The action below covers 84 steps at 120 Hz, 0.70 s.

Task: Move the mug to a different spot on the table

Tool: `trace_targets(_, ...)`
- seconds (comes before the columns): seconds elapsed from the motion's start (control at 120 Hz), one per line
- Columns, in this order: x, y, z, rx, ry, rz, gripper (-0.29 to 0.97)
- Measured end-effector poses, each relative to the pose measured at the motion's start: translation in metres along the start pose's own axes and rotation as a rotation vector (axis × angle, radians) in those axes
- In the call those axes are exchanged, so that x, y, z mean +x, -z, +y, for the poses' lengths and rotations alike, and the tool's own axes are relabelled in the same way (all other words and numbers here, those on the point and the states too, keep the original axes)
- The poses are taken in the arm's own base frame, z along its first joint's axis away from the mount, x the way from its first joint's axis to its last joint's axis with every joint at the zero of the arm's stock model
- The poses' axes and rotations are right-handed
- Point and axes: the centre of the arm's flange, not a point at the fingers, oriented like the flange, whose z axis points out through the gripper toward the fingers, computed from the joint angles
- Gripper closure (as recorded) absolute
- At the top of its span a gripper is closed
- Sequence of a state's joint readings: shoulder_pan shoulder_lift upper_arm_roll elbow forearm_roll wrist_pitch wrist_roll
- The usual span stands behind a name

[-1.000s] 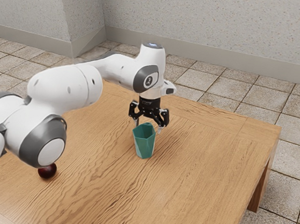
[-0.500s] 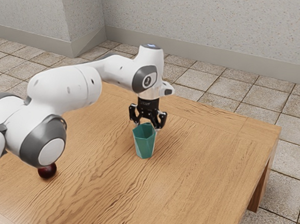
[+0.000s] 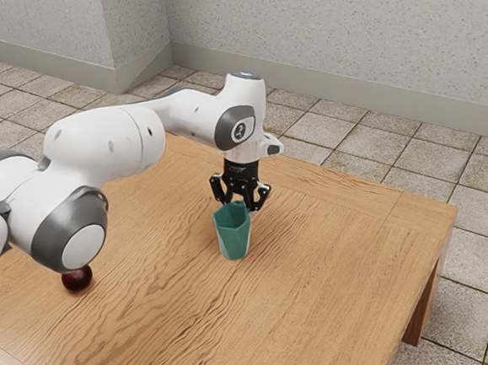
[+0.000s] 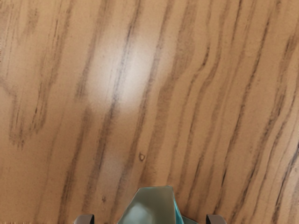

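On a wood-grain table [image 3: 330,274] amid beige floor tiles [image 3: 382,143], a teal mug [image 3: 232,232]

The white Franka arm [image 3: 103,150] is coming in from the exterior view's left and reaching toward its right, its big grey-capped joint [image 3: 71,232] sitting low in the foreground. The forearm is running up to the wrist [image 3: 238,127], which is bending over so the hand is pointing straight down. The black gripper [image 3: 239,202] is hanging vertically, with its two fingers standing spread apart. In the wrist view, the two fingertips [image 4: 214,218] are showing well apart, gripping nothing.
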State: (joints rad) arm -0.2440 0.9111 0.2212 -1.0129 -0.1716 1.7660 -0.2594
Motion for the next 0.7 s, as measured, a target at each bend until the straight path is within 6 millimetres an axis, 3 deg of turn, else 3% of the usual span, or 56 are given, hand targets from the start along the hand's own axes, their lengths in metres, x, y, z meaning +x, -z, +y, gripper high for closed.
trace_targets(0.217,-0.004,0.01,0.003,0.001,0.015,-0.003,0.56)
trace_targets(0.4,-0.009,0.022,0.001,0.012,0.033,-0.009,0.57)
trace_targets(0.7,-0.019,0.041,-0.017,0.036,0.08,-0.065,0.57)
